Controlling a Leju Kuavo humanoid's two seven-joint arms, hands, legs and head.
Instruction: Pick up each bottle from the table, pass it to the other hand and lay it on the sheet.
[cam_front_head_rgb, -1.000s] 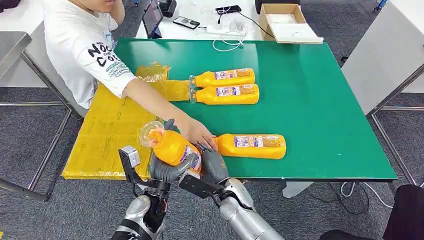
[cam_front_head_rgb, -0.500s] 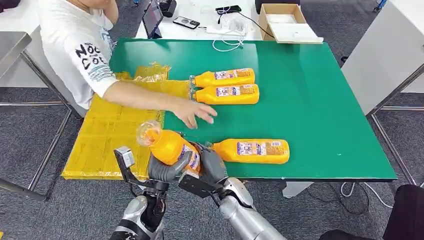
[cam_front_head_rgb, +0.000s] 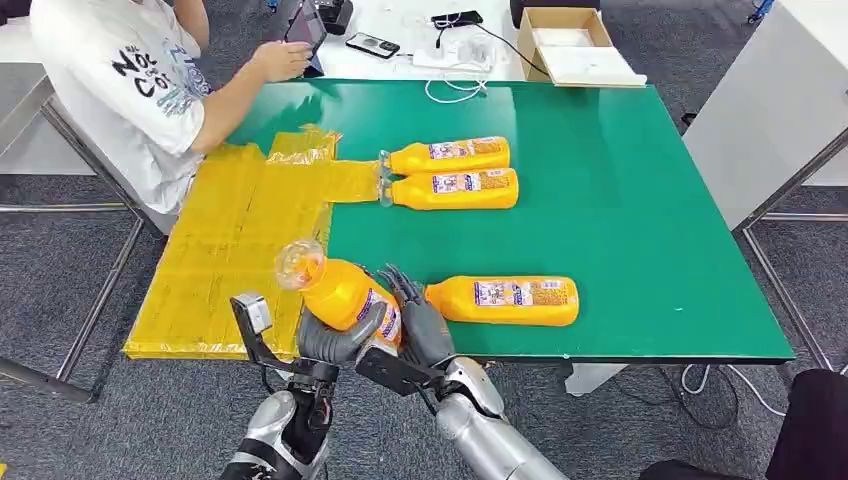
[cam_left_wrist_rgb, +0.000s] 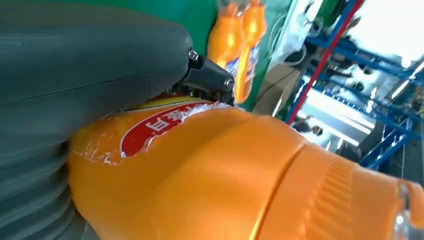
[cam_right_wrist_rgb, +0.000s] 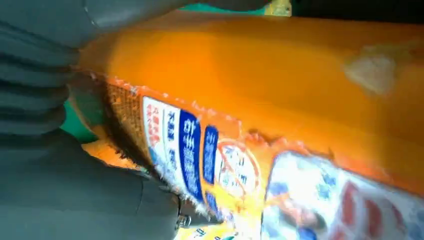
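An orange juice bottle (cam_front_head_rgb: 340, 295) with a clear cap hangs over the table's near edge, between the yellow sheet (cam_front_head_rgb: 230, 250) and the green table (cam_front_head_rgb: 620, 200). My left hand (cam_front_head_rgb: 335, 340) grips its body from below, and the bottle (cam_left_wrist_rgb: 225, 175) sits close against the left hand (cam_left_wrist_rgb: 75, 75). My right hand (cam_front_head_rgb: 418, 322) is at the bottle's base end with its fingers spread apart; the label of the bottle (cam_right_wrist_rgb: 280, 100) lies right by the right hand (cam_right_wrist_rgb: 50, 190). A second bottle (cam_front_head_rgb: 505, 300) lies near the front edge. Two more bottles (cam_front_head_rgb: 455, 172) lie side by side mid-table.
A person in a white shirt (cam_front_head_rgb: 120, 90) sits at the far left, one hand on a tablet (cam_front_head_rgb: 303, 35). A cardboard box (cam_front_head_rgb: 572, 45), a phone (cam_front_head_rgb: 372, 44) and cables lie on the white desk beyond. The green table's far right part is bare.
The person's arm has drawn back from the table to the tablet. My right hand's fingers have spread off the held bottle, which has barely moved in my left hand.
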